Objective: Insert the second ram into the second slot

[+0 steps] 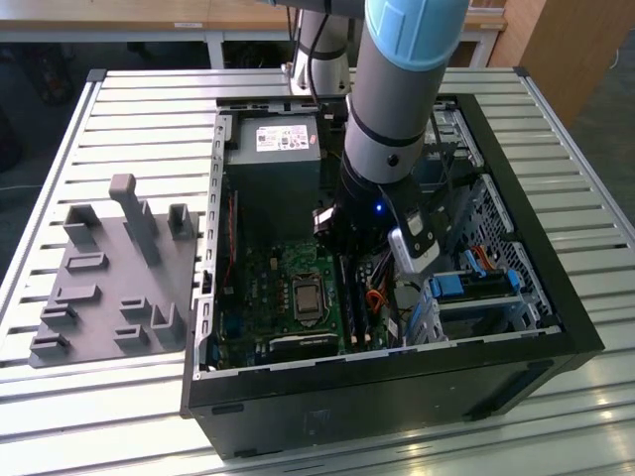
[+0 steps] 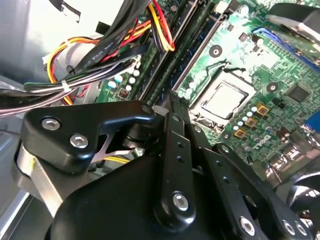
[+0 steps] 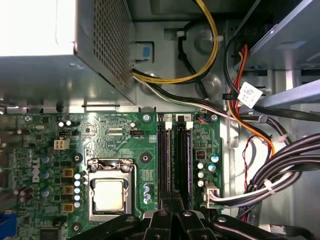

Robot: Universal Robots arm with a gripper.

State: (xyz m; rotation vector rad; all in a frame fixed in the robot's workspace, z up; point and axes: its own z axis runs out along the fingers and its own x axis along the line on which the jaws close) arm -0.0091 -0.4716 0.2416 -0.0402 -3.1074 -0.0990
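My gripper [image 1: 349, 248] hangs low inside the open computer case [image 1: 556, 297], over the green motherboard [image 1: 258, 288]. In both wrist views its black fingers meet at the tips, so the gripper [image 2: 172, 97] [image 3: 172, 197] is shut, right above the near end of the memory slots [image 3: 164, 155] [image 2: 175, 65]. A long dark ram stick [image 3: 185, 160] stands on edge in one slot, in line with the fingertips. I cannot tell whether they touch it. The slots [image 1: 354, 302] run beside the processor socket [image 1: 303, 296].
The silver power supply [image 1: 273, 149] [image 3: 50, 50] fills the case's far end. Cable bundles [image 3: 260, 165] [image 2: 100, 60] cross close beside the slots. Light-blue drive brackets [image 1: 466, 288] stand at the exterior view's right. A grey fixture plate [image 1: 109, 278] lies on the table at its left.
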